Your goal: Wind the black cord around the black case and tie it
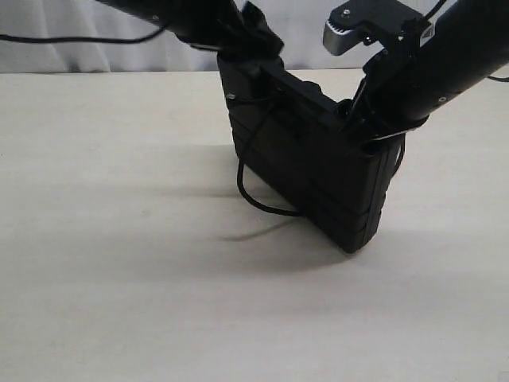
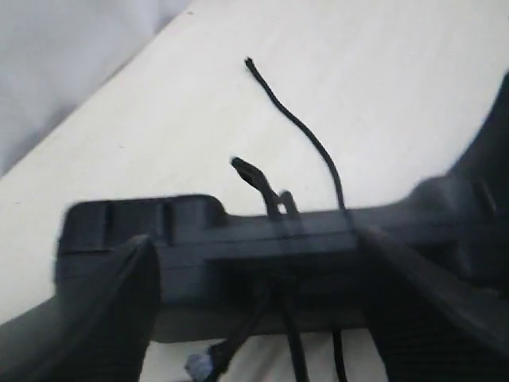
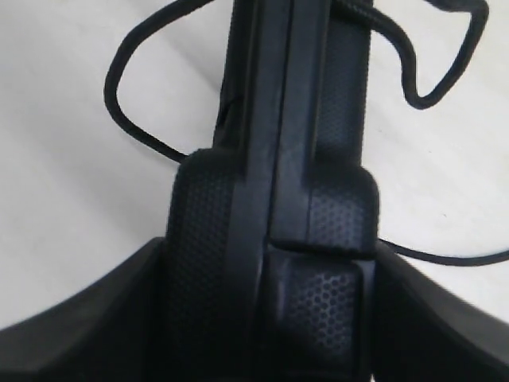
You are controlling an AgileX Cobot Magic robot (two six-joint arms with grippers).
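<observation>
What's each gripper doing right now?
Left gripper: open, over the black case's top edge.
Right gripper: closed on the black case.

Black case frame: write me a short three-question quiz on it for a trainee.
1. True or false: the flat ribbed black plastic case lies flat on the pale table.
2. What is the right tool clamped on? A) the thin black braided cord B) the case C) nothing
3. Fill in: between the fingers of the open left tool, the ____ crosses the case's edge.
Key: 1 false, it is held up off the table; 2 B; 3 cord.
</observation>
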